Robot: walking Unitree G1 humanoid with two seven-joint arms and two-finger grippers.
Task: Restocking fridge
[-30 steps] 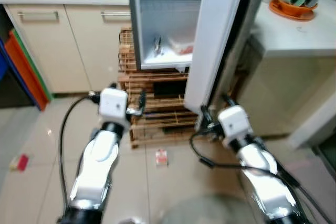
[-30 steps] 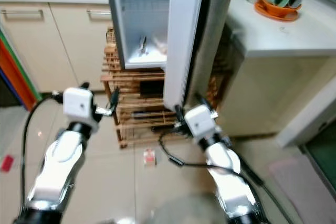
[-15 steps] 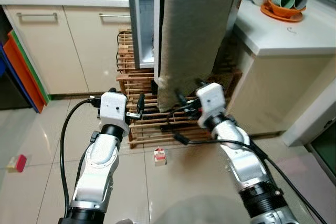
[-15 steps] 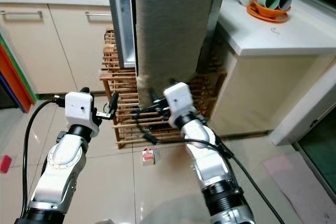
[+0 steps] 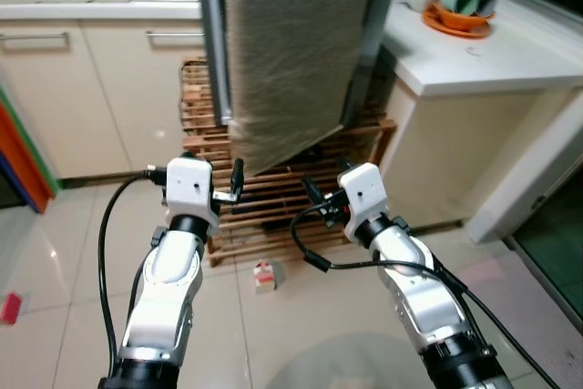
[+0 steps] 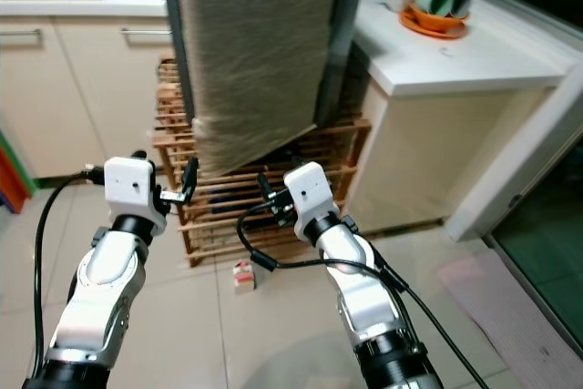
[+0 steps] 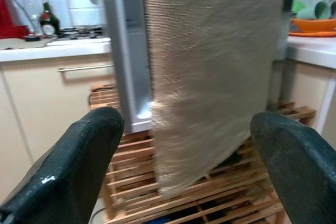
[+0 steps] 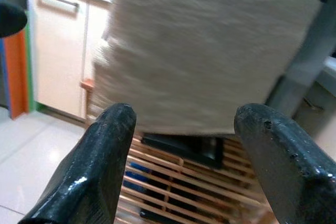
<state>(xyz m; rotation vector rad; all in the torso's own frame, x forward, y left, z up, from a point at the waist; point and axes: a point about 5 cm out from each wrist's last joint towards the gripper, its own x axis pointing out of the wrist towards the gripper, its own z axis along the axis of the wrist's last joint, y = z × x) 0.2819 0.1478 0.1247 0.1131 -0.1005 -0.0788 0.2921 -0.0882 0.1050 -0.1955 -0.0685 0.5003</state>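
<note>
The fridge door (image 5: 291,43), a grey-beige textured panel, stands swung almost shut against the silver fridge body (image 5: 214,52). In the left wrist view a thin bright strip of the interior (image 7: 143,114) still shows beside the door (image 7: 210,77). My left gripper (image 5: 234,181) is held open in front of the door's lower left corner, nothing between its fingers (image 7: 79,156). My right gripper (image 5: 317,198) is open too, just below the door's bottom edge (image 8: 210,51) and not touching it, with its fingers (image 8: 105,156) empty.
The fridge stands on a wooden slatted rack (image 5: 273,216). A small red and white carton (image 5: 264,275) lies on the tiled floor before it. Cream cabinets (image 5: 91,88) are at the left. A white counter (image 5: 474,66) with an orange tray of green cups (image 5: 455,8) is at the right.
The fridge door has swung from wide open to nearly shut. My right gripper went left along with it and has now drawn back below its edge. The camera has shifted too.
</note>
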